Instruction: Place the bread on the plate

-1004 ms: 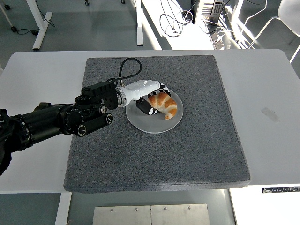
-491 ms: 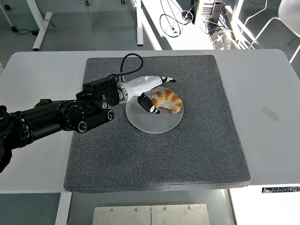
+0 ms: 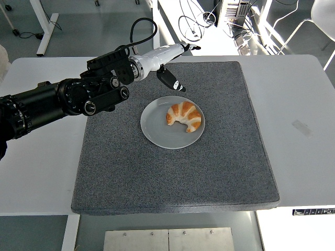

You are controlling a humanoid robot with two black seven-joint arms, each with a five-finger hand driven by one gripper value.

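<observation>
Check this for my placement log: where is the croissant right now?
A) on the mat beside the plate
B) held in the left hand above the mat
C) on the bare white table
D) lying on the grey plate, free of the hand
D: the croissant lies on the grey plate, while the left hand is up over the mat's far edge, fingers spread and empty.

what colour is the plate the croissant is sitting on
Pale grey plate, plain with no pattern, in the head view.
</observation>
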